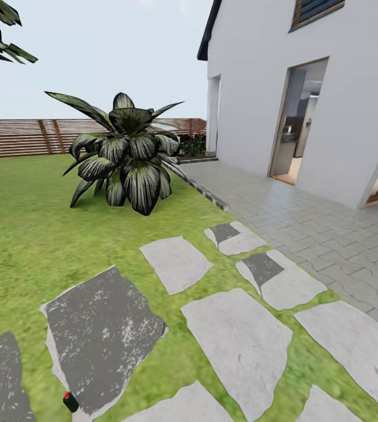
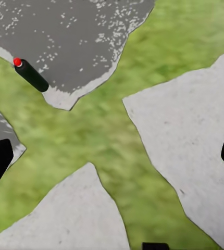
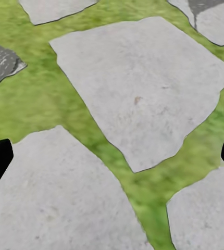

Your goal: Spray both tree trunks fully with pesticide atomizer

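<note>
Robot is approaching the sprayer (image 2: 30,75) lying on a dark stepping stone (image 2: 75,41); both claws are hanging spread, empty; next, reaching down.

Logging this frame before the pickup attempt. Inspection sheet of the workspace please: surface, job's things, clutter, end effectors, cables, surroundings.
Surface: grass lawn set with flat stepping stones, pale grey and dark speckled; grey paved path by the house.
Job's things: atomizer, a dark cylinder with a red cap, lying on its side at the edge of a dark stone, untouched.
Clutter: nothing seen.
End effectors: left end effector open, dark fingertips wide apart above grass and stones; right end effector open, above pale stones.
Cables: nothing seen.
Surroundings: broad-leaved dark plant on the lawn, slatted wooden fence behind, white house with an open doorway.
</note>
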{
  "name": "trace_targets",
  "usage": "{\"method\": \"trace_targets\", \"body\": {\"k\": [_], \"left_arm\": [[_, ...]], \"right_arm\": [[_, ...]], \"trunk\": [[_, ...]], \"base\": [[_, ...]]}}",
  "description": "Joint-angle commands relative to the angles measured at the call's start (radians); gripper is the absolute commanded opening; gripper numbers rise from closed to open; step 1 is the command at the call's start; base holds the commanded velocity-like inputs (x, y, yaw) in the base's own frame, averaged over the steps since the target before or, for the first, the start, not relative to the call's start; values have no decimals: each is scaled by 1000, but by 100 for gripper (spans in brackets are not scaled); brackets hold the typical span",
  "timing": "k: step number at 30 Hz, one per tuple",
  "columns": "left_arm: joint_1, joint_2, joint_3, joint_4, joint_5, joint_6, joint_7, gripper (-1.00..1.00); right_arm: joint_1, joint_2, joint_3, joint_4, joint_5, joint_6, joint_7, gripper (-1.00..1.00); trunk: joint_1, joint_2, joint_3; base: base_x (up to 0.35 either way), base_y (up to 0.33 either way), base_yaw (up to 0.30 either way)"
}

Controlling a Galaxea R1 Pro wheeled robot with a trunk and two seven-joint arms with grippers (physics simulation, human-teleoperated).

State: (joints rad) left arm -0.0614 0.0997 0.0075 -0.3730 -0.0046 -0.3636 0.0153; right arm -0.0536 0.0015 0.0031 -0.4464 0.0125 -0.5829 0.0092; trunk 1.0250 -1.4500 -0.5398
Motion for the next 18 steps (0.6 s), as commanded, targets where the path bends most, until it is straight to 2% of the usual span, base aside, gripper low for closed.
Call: {"method": "trace_targets", "body": {"k": [1, 18], "left_arm": [[0, 0, 0, 0, 0, 0, 0, 100], [0, 0, 0, 0, 0, 1, 0, 100]], "right_arm": [[0, 0, 0, 0, 0, 0, 0, 100], [0, 0, 0, 0, 0, 0, 0, 100]], "trunk": [[0, 0, 0], [0, 0, -7]], "base": [[281, -160, 268], [280, -163, 268]]}}
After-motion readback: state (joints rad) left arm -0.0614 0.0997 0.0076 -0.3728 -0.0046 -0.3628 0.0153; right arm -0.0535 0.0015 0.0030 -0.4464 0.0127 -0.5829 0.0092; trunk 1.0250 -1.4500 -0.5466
